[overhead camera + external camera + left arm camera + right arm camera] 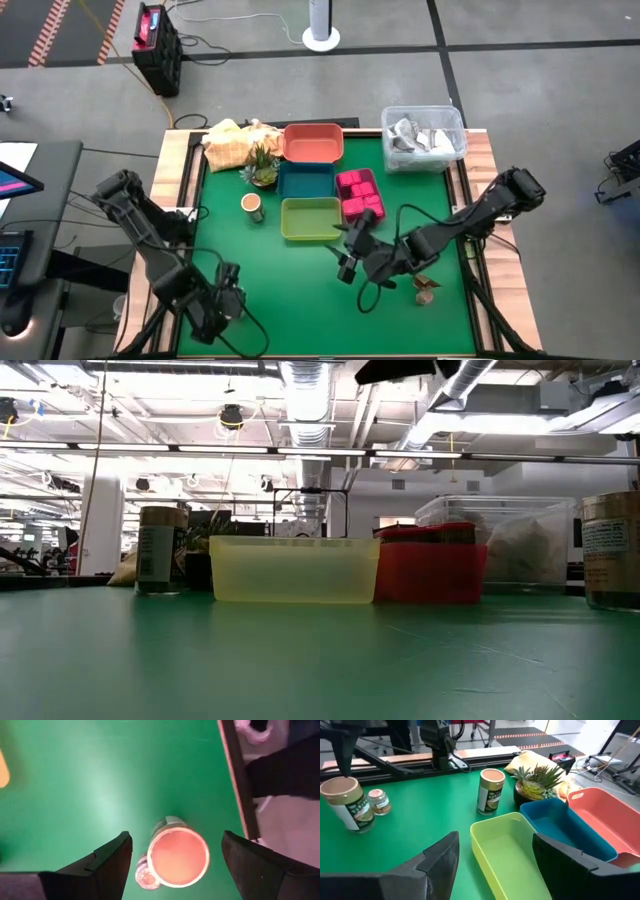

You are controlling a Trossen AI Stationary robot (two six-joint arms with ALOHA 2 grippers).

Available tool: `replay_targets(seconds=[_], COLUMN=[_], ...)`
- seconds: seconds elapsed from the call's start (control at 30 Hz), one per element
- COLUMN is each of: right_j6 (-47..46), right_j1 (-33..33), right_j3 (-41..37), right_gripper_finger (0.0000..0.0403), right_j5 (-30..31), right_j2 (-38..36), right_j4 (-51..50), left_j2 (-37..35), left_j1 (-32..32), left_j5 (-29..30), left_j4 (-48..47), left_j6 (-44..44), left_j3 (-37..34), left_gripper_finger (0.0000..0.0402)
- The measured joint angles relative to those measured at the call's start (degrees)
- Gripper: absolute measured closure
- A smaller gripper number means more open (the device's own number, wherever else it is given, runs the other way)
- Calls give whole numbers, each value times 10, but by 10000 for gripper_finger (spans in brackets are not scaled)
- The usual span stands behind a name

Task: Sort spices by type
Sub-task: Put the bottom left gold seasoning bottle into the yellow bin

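The jar (491, 790) has a green label, its writing unreadable. Left gripper (172, 857) and right gripper (495, 855) both stand open, holding nothing.

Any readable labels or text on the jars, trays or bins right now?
None can be read.
Jar by the yellow-green tray: printed label, too blurred.
Jar near the left gripper: printed label, too blurred.
Jar at the low view's right edge: lines of print, too small.

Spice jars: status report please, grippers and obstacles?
Left gripper open over tan-topped jar. Right gripper open, empty, by yellow-green tray. Small jar close beside the tan-topped jar, may hinder grasp.
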State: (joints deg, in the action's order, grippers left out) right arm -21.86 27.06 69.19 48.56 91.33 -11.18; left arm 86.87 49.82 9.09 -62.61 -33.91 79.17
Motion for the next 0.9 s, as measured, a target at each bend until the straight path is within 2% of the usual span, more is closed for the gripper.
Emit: replay_targets(seconds=[0.27,0.67,0.9], right_j6=[-17,-28,-32], right_j1=[11,11,11], right_j3=[0,0,0], right_gripper_finger=[124,124,124], right_j5=[13,12,11], right_j2=[10,18,18], right_j4=[-1,0,-4], left_j2=[46,51,51], left_j1=[0,-12,8], left_j5=[8,-51,-28], left_j4=[-46,-38,-43], left_j6=[6,3,-5], left_j3=[15,15,2], left_gripper_finger=[105,8,3])
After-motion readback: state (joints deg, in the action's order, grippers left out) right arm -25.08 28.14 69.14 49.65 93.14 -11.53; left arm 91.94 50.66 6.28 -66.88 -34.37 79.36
